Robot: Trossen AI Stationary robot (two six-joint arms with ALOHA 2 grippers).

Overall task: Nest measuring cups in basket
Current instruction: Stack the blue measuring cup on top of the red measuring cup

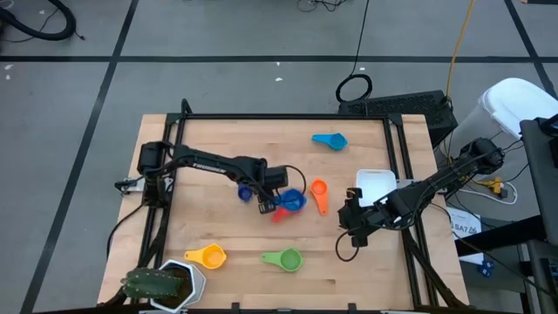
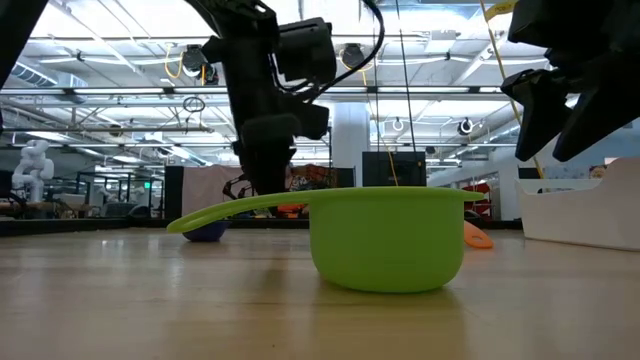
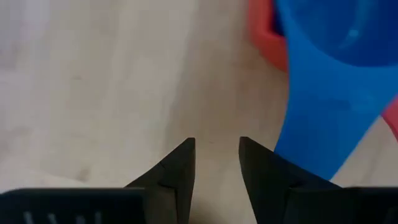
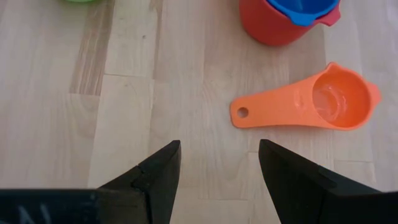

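A blue cup [image 1: 293, 201] sits nested in the red cup [image 1: 279, 214] at the table's middle. My left gripper [image 1: 264, 206] is open with a narrow gap, low over bare wood just left of them; the blue cup's handle [image 3: 317, 124] lies beside one finger. The dark blue cup [image 1: 246, 192] rests next to the left arm. The orange cup [image 4: 311, 102] lies ahead of my open right gripper [image 4: 217, 165], which hovers near the white basket [image 1: 375, 185]. A second blue cup [image 1: 330, 139] lies at the far side, and the yellow cup [image 1: 207, 255] and green cup [image 1: 283, 259] at the near side. My left gripper has the blue cup's handle [image 3: 298, 168] right against the outer side of one finger [image 3: 267, 174]; I cannot tell whether they touch. Nothing is between the fingers.
A white hexagonal pot with a green plant [image 1: 166, 283] stands at the near left corner. The green cup [image 2: 385, 240] fills the foreground of the low view. Dark frame rails run along the table's left, far and right edges. Bare wood lies between the cups.
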